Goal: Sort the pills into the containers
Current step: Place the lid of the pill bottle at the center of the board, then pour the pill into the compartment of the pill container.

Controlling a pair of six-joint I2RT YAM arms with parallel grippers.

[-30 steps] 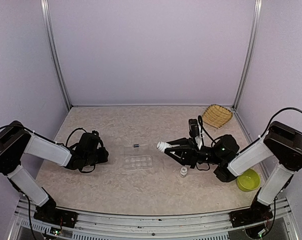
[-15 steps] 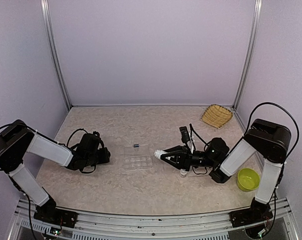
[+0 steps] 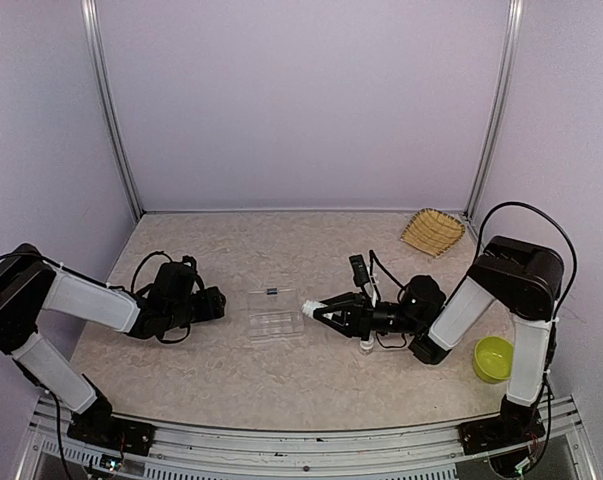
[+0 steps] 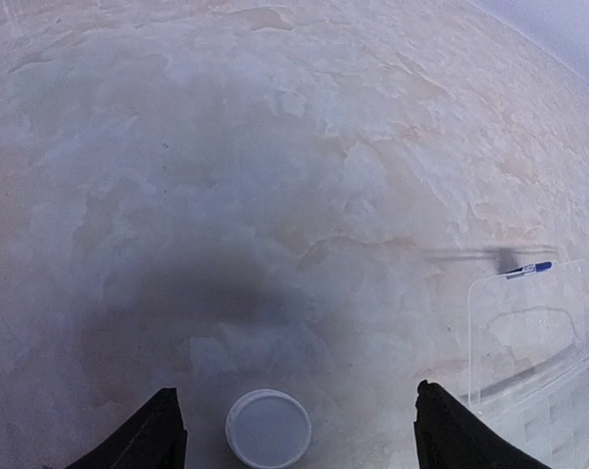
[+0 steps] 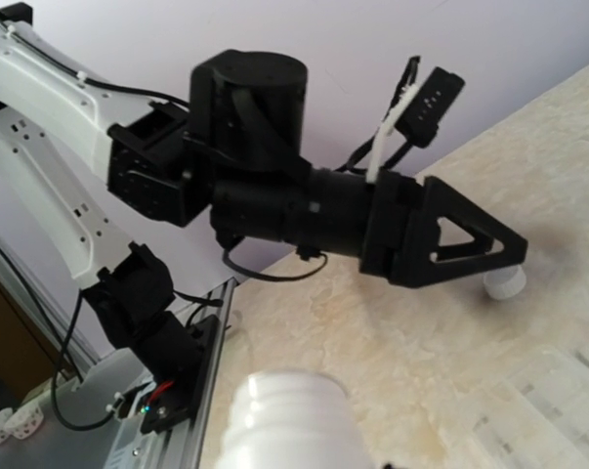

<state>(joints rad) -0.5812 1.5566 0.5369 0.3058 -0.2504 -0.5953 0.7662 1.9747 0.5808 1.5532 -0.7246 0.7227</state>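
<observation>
Compared with a second ago, your right arm sits further left and lower, and your left gripper (image 3: 216, 300) now has its fingers spread wide, with a white cap (image 4: 269, 454) lying loose on the table between them. Your right gripper (image 3: 321, 310) is clamped around a white bottle (image 3: 306, 304), held nearly level with its open mouth pointing left. The mouth is just beside the right edge of the clear compartment box (image 3: 277, 325), which lies flat at mid-table between the two arms with its lid open. No pills are visible anywhere; they are probably inside the bottle. The step in hand looks like pouring. To do it well, bring the mouth fully over one compartment before you tilt, and keep it low above the box. Roll the wrist slowly so the pills come out a few at a time and don't bounce onto the table. The box looks light and may slide if the bottle nudges it, so steady it with your free left gripper.
</observation>
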